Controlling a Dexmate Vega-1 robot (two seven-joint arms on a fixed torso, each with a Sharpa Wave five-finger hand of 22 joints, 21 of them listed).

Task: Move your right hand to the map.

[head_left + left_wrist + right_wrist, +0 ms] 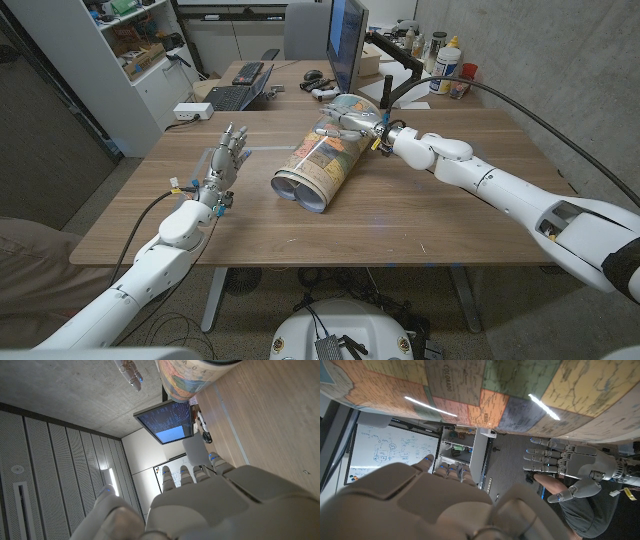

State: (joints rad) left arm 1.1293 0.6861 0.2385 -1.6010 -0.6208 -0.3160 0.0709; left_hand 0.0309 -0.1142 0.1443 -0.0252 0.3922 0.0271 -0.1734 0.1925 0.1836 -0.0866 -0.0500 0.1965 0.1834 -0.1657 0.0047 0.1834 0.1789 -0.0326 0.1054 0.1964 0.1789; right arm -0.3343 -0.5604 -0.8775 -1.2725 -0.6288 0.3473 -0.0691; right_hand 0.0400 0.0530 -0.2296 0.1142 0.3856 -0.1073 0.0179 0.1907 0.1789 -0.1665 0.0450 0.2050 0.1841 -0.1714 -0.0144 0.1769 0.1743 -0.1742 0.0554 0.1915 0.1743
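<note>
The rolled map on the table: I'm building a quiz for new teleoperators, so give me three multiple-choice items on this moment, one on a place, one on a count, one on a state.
1. Where does the rolled map lie?
A. between the two hands on the table
B. on the shelf
C. on the floor

2. How many robot hands are at the map?
A. none
B. one
C. two

3. How is the left hand?
A. gripping the map
B. holding a cable
C. holding nothing, fingers apart and level

Key: 1 A, the head view shows it mid-table between the arms; 2 B, the right hand is on the map's far end and the left hand stands apart; 3 C, its fingers point forward, clear of the map.
</note>
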